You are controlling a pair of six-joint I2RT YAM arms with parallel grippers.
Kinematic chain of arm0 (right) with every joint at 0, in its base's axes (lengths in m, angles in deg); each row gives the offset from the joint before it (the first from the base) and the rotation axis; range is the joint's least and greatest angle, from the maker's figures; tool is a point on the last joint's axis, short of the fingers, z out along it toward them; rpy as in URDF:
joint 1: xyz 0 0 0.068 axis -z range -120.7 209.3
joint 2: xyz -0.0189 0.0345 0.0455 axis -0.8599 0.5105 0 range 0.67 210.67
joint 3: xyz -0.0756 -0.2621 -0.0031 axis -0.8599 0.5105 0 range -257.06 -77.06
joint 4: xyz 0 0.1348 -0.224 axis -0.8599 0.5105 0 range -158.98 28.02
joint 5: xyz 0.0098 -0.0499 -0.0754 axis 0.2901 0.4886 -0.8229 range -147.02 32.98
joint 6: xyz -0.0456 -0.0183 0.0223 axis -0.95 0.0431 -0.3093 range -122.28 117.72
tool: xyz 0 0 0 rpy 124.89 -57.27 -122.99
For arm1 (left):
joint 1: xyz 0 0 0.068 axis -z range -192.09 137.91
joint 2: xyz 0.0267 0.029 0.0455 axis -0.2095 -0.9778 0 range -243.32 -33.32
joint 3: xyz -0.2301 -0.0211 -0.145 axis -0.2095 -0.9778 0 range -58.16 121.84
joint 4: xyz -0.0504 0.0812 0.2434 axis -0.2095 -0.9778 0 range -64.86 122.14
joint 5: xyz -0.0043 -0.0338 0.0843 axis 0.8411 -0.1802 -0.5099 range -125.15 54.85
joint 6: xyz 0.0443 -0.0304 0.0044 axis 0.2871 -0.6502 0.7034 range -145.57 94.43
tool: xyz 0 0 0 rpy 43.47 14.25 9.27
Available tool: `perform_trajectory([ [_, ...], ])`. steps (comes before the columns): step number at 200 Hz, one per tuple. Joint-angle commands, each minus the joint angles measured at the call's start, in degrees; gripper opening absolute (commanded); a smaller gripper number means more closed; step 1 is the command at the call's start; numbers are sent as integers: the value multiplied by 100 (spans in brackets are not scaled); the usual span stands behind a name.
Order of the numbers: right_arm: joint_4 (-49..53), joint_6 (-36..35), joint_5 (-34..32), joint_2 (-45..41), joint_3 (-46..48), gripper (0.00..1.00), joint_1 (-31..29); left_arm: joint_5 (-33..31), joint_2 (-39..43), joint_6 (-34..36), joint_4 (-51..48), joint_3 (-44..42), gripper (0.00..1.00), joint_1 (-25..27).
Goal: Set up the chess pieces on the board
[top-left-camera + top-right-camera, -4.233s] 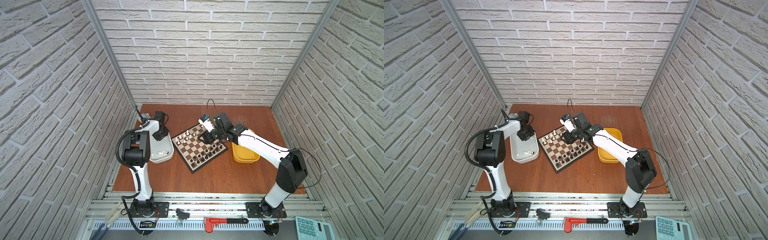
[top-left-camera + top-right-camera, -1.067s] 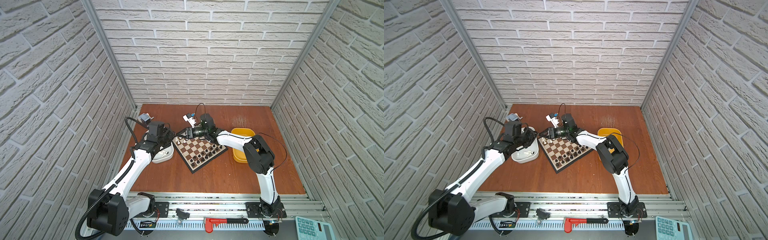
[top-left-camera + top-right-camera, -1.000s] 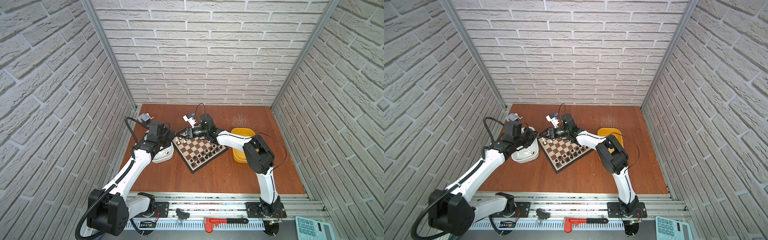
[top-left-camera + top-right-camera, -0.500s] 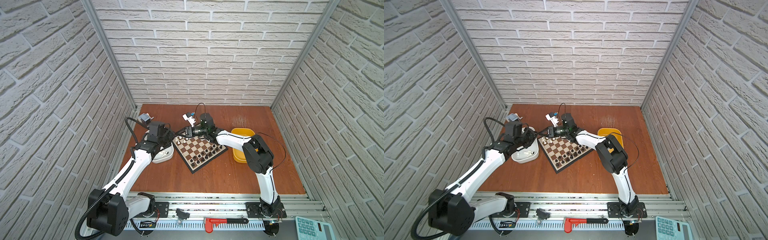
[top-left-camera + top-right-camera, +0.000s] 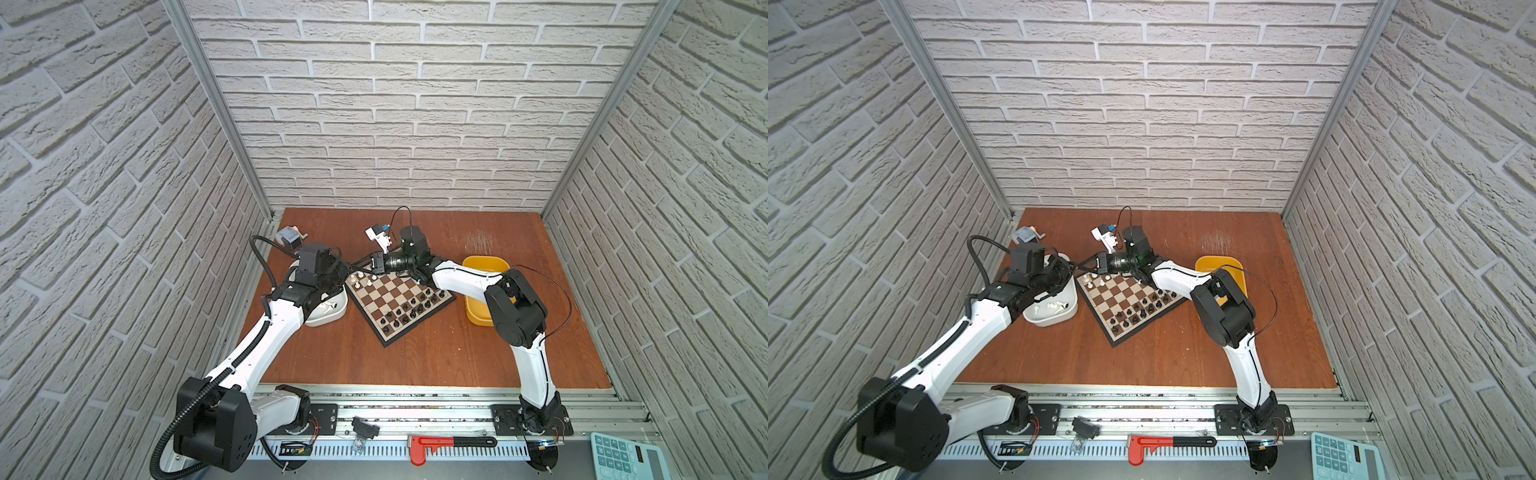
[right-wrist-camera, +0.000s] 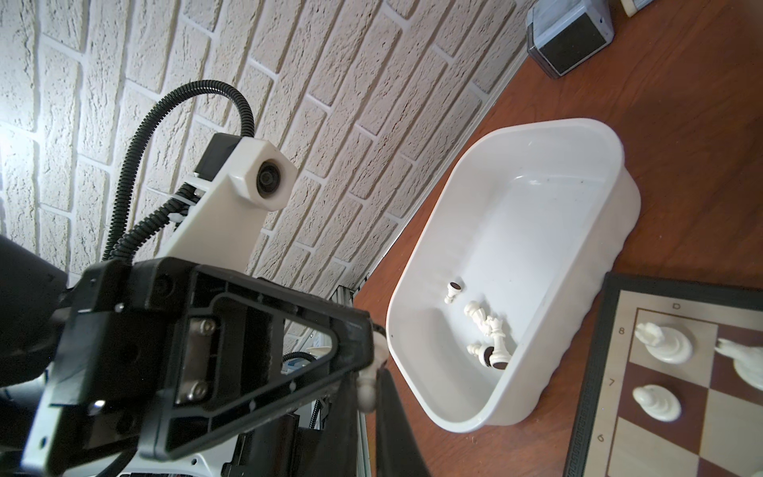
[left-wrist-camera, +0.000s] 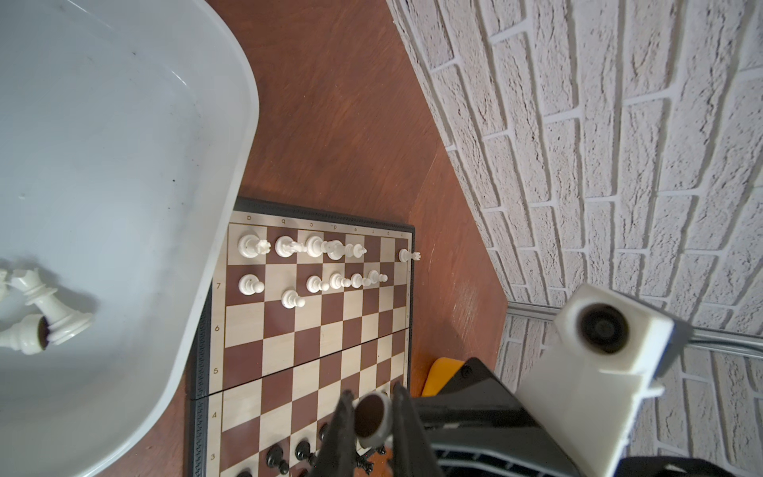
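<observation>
The board (image 5: 386, 291) (image 5: 1115, 301) lies turned on the table, with white chess pieces (image 7: 313, 247) in its far-left rows and black chess pieces (image 5: 411, 311) in its near-right rows. Above the board's far-left corner, beside the white tub, both grippers meet tip to tip. My left gripper (image 7: 373, 396) (image 5: 347, 270) is shut on a white piece (image 7: 371, 417) whose dark round base faces its camera. My right gripper (image 6: 367, 382) (image 5: 362, 266) is shut on the same piece's rounded top (image 6: 366, 390). In both top views the piece is hidden between the fingers.
A white tub (image 5: 328, 318) (image 6: 536, 206) left of the board holds several loose white pieces (image 6: 487, 334). A yellow tub (image 5: 484, 266) stands right of the board, partly under the right arm. A small grey box (image 5: 289, 237) sits at the far left. Brick walls close in three sides.
The right gripper's jaws have closed onto the white piece that the left gripper holds. Both arms have hardly moved in the last second.
</observation>
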Motion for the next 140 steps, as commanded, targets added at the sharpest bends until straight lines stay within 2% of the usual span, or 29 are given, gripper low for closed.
perform_trajectory([
  [1, -427, 77, 154, 45, 37, 6, -87, 89, -46, -8, 403, -106, 8, 87],
  [38, -527, 160, 188, 18, 76, 6, -58, 64, -78, 82, 483, -121, 10, 95],
  [57, -168, -104, 44, -39, 38, 6, 0, 30, -105, 290, 530, -70, 17, 89],
  [68, 272, -436, -98, -102, -18, 6, 64, 21, -135, 587, 543, 23, 26, 87],
  [83, 876, -897, -282, -214, -100, 6, 173, -33, -148, 1185, 497, 210, 44, 87],
  [98, 1524, -1373, -516, -370, -145, 6, 331, 29, -145, 1842, 518, 397, 65, 76],
  [116, 2170, -1895, -844, -638, -59, 6, 600, -7, -22, 2671, 522, 561, 97, 73],
  [140, 3427, -2842, -1502, -876, -296, 6, 961, 254, 400, 3877, 771, 325, 98, 87],
])
